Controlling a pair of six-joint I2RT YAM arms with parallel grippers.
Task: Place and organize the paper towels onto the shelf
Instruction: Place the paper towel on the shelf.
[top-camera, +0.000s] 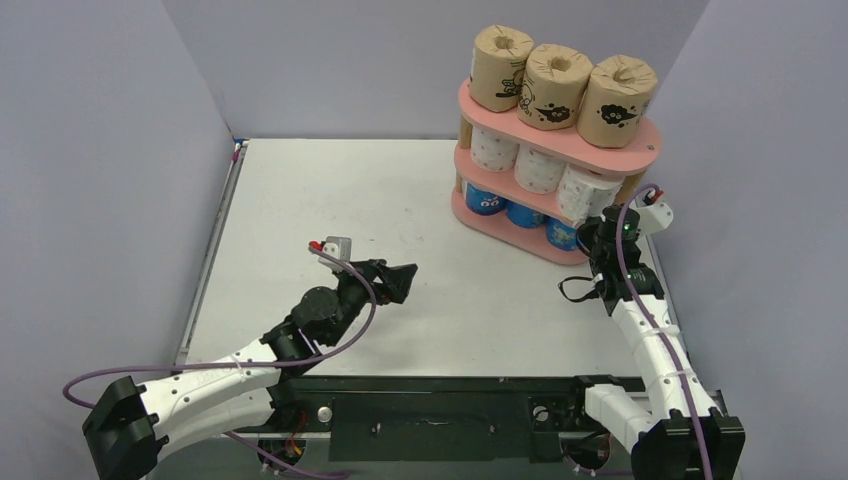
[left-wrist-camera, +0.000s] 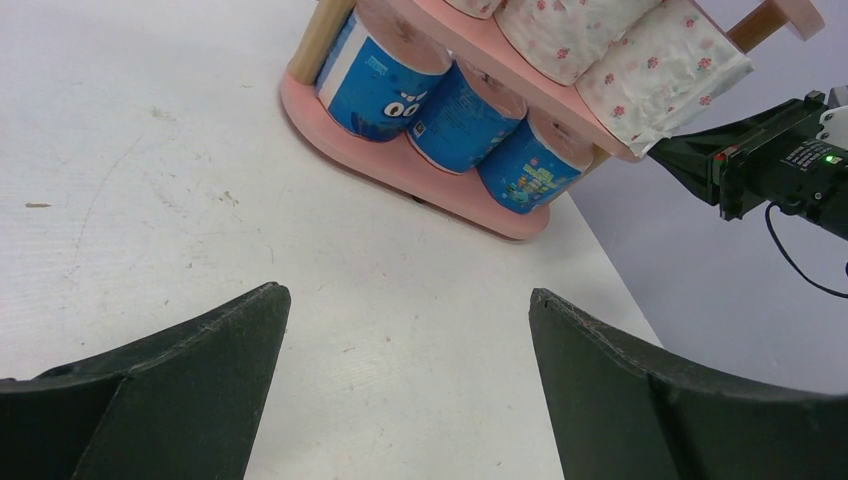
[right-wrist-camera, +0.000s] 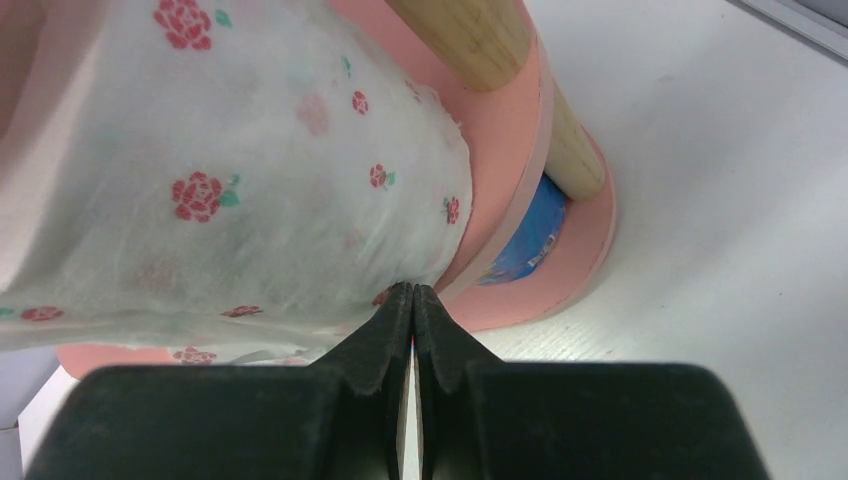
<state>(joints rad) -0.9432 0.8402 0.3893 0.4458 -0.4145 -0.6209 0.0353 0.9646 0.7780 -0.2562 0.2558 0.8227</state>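
While the pink three-tier shelf (top-camera: 622, 155) stands at the far right corner of the white worktop (top-camera: 340, 200) with all nine paper towels on its boards, the right end effector (right-wrist-camera: 412, 296) sits at its right end. Its fingers are shut tight together with nothing seen between them, and their tips touch the crinkled wrapper of the rightmost flowered roll (right-wrist-camera: 250, 170). That roll sits on the middle board, its wrapped end sticking out past the board's edge toward the right arm. Three brown rolls (top-camera: 555, 85) with black cartoon prints stand upright in a row on the top board, hollow cores facing up. Three white rolls (top-camera: 538, 168) sprinkled with small pink flowers fill the middle tier, and three blue rolls (left-wrist-camera: 455, 115) fill the bottom one, packed side by side; these stand upright too. Light wooden posts (right-wrist-camera: 480, 40) join the oval boards at their ends. The left end effector (left-wrist-camera: 408, 292) is over the middle of the worktop, well apart from the shelf and pointed toward it, its two black fingers (left-wrist-camera: 190, 385) spread wide with only bare worktop between them. Faint scuffs mark the white surface in the left wrist view. Purple cables (top-camera: 640, 270) loop along both arms, and grey walls (top-camera: 100, 150) close in the worktop on three sides.
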